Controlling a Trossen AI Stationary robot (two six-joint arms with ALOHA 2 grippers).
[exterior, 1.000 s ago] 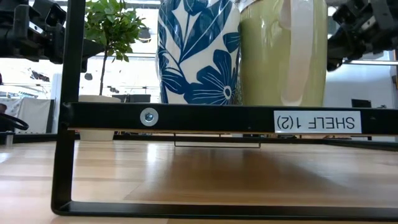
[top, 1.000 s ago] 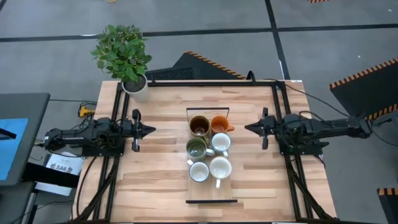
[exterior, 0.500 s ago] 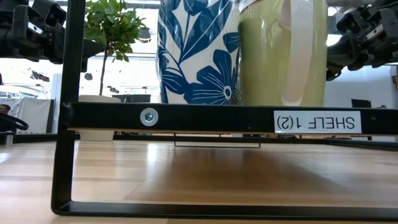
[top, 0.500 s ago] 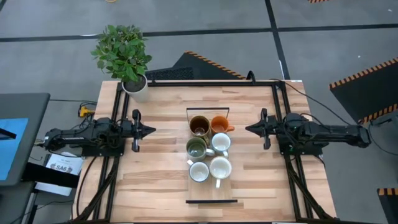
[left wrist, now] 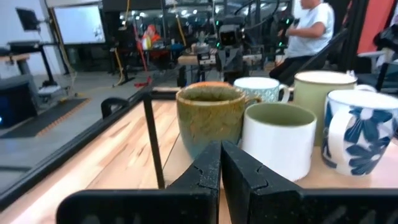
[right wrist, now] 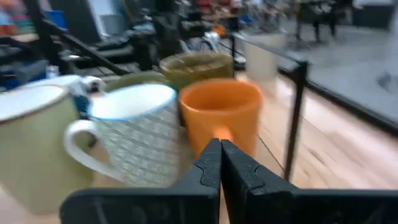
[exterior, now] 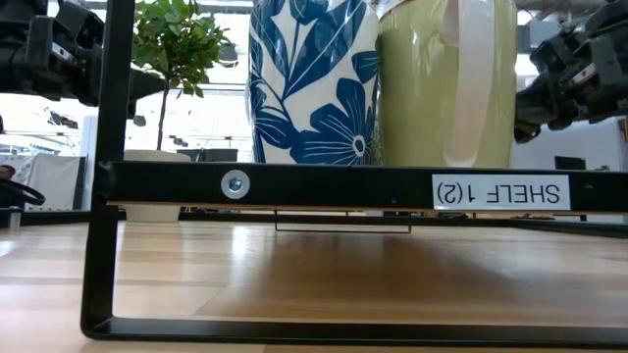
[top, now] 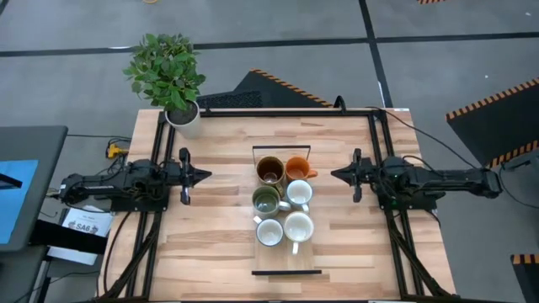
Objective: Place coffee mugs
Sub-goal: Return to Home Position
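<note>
Six mugs (top: pixel 282 202) are sitting in two rows of three on the black shelf (top: pixel 286 272) at mid-tabletop (top: pixel 219 236). The left tool (top: pixel 205 175) is hovering well to their left, fingers pressed together, empty. The right tool (top: pixel 334 174) is facing it from the right, likewise closed on nothing.

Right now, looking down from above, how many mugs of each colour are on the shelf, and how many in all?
Orange mug: 1
Dark brown mug: 1
Olive green mug: 1
White or pale mugs: 3
Total: 6
</note>
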